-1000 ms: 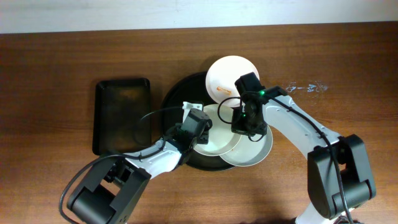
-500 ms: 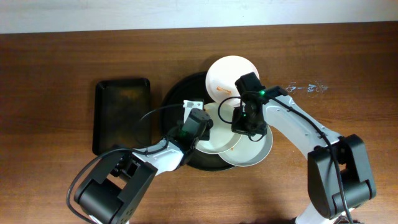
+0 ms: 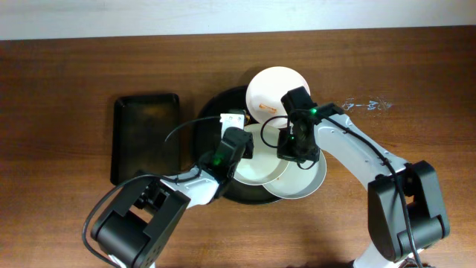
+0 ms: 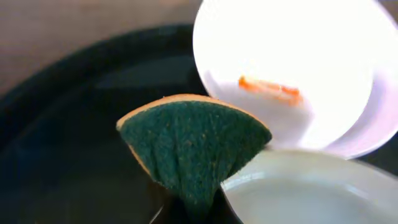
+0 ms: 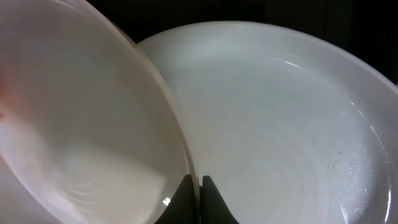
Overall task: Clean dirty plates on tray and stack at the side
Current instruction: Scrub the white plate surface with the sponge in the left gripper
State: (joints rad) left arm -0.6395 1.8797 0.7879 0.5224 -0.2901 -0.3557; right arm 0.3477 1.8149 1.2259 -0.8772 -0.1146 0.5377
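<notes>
Left end effector [image 3: 239,141] clamped on green sponge [image 4: 193,146] over black tray [image 4: 62,124] | right end effector [image 5: 200,186] pinching tilted plate [image 5: 81,124] by rim | smeared white plate [image 4: 292,56] beyond

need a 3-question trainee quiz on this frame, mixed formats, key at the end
1. True or false: the white plate at the far edge of the round black tray carries an orange smear.
2. The left gripper holds: A) a green sponge; B) a plate; C) nothing.
3. Fill in: the right gripper is shut on the ____ of a pale plate.
Key: 1 true; 2 A; 3 rim.
</notes>
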